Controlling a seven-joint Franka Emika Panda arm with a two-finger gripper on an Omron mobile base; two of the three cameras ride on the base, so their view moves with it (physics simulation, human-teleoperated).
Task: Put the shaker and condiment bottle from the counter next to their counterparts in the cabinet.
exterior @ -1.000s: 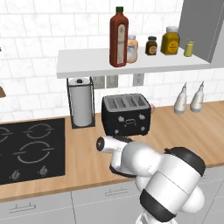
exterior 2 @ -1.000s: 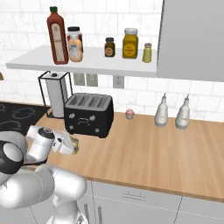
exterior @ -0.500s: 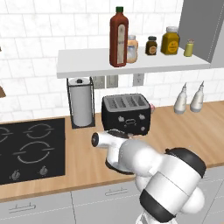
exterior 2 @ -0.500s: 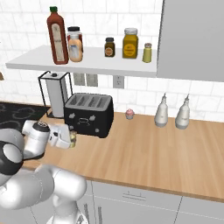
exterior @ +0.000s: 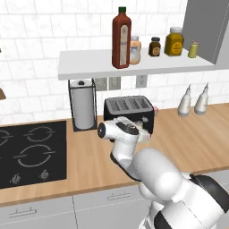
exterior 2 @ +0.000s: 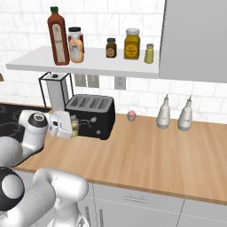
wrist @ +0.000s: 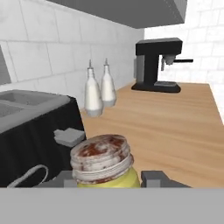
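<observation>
My gripper [wrist: 107,180] is shut on the shaker [wrist: 101,158], a tiny yellow-green cylinder with a red-streaked white cap, its fingers [wrist: 153,177] on either side. The held shaker [exterior 2: 75,129] hangs above the counter [exterior 2: 155,155], just in front of the toaster's left end, with the gripper [exterior 2: 73,128] around it. The gripper [exterior: 144,129] points right. The condiment bottle [exterior: 121,38] [exterior 2: 57,37] stands on the cabinet shelf [exterior: 89,62] [exterior 2: 35,60] beside a peach jar [exterior 2: 76,44]. A dark jar [exterior 2: 111,48], an amber jar [exterior 2: 131,43] and the twin shaker [exterior: 193,49] [exterior 2: 149,53] stand further right.
A black toaster [exterior: 127,107] [exterior 2: 91,113] stands right behind the hand, a paper towel holder [exterior: 82,109] to its left. Two white nozzle bottles [exterior 2: 164,113] [exterior 2: 185,115] and a small cupcake [exterior 2: 131,116] sit by the wall. The stovetop [exterior: 31,152] lies left. A coffee machine [wrist: 157,65] stands far along the counter.
The gripper has risen with the shaker held in it, from low over the counter to about toaster height. Everything on the shelf has stayed put.
</observation>
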